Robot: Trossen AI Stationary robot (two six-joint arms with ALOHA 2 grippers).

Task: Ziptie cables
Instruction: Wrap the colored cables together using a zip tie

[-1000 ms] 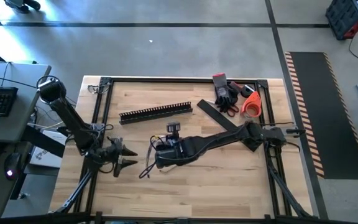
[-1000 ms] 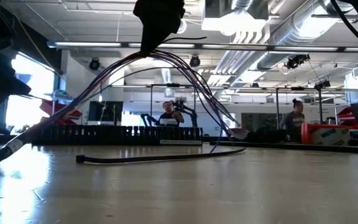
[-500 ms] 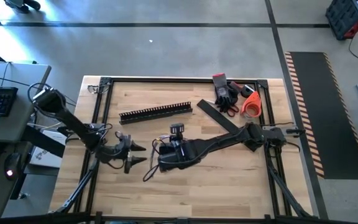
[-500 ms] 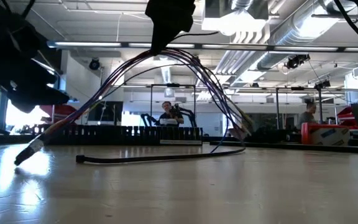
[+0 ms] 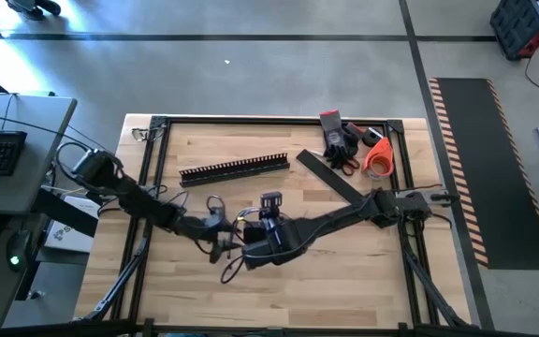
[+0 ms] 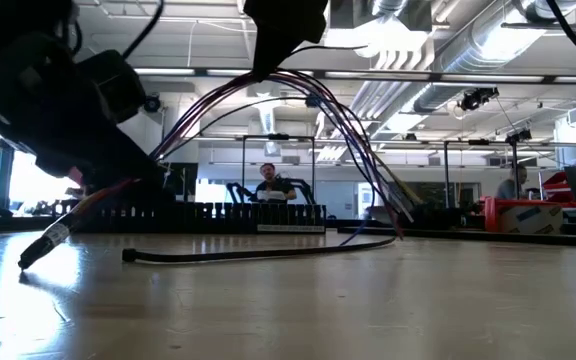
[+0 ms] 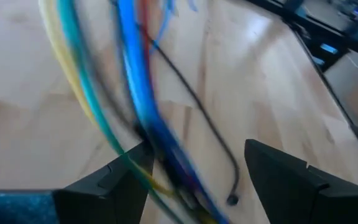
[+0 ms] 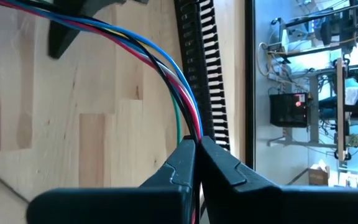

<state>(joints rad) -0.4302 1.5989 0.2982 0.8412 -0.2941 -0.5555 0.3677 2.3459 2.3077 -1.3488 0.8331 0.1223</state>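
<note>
Lifting the cables for a second grip

Holding the cables (image 6: 298, 95) up off the table (image 5: 344, 271) near its centre, arched so the loose ends droop to the wood, probably to open room for gathering. Clamped there by the right pincer (image 8: 197, 149), fingers pressed together on the coloured strands. Reaching in from three o'clock, right arm stretched long and low across the boards. Coming from nine o'clock, the left pincer (image 7: 194, 165), fingers apart around the strands, not yet closed. Lying flat below the arch, a thin black ziptie (image 6: 258, 254), untouched. Resting at twelve o'clock, the slotted rail (image 5: 235, 169).
</note>
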